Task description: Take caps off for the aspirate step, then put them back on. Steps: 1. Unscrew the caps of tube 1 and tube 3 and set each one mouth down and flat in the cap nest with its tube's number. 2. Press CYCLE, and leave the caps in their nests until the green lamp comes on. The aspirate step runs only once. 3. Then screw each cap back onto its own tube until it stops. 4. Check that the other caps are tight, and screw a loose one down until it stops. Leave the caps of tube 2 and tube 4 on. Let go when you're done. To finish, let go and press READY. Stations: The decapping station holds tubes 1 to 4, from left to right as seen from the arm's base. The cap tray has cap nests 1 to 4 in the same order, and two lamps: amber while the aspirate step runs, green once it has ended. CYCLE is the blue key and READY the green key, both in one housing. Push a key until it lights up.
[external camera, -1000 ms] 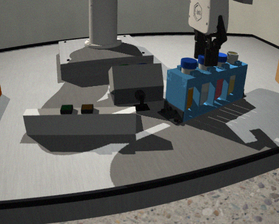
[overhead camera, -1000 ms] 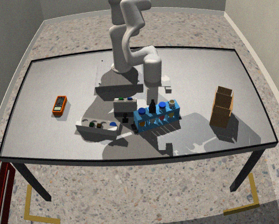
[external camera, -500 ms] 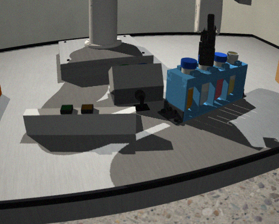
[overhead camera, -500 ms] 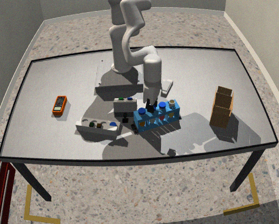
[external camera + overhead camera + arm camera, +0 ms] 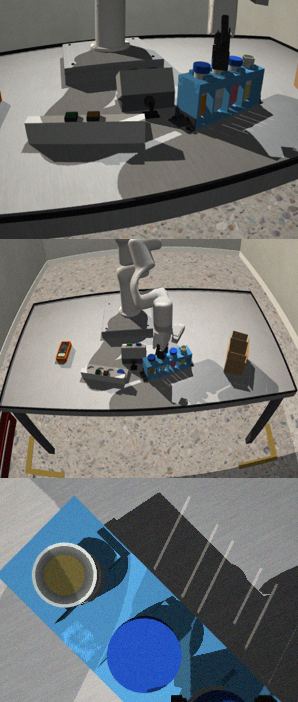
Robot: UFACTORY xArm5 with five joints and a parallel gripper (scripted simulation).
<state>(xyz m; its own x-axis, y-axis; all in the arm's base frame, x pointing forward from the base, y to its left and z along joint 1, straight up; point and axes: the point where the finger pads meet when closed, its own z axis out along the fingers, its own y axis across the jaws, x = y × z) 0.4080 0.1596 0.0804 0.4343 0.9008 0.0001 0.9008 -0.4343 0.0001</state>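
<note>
The blue decapping station (image 5: 147,365) (image 5: 188,91) (image 5: 65,523) holds four tubes. Tube 1 (image 5: 184,348) (image 5: 248,59) (image 5: 64,574) stands open with no cap. Its blue cap (image 5: 120,371) lies at the right end of the grey cap tray (image 5: 101,378) (image 5: 85,132). Tube 2's blue cap (image 5: 173,350) (image 5: 235,60) (image 5: 144,654) and tube 4's blue cap (image 5: 151,357) (image 5: 201,67) are on. My gripper (image 5: 161,354) (image 5: 220,66) (image 5: 217,698) stands upright over the third tube, shut on tube 3's cap, which the fingers mostly hide. The tray's green lamp (image 5: 98,372) (image 5: 70,116) and amber lamp (image 5: 105,372) (image 5: 93,115) look dark.
The grey key housing (image 5: 133,354) (image 5: 144,85) with the green key (image 5: 129,344) and the blue key (image 5: 138,344) stands just beside the station. An orange multimeter (image 5: 63,351) lies far left. A cardboard box (image 5: 237,357) stands at the right. A small dark part of my arm's shadow lies near the front edge.
</note>
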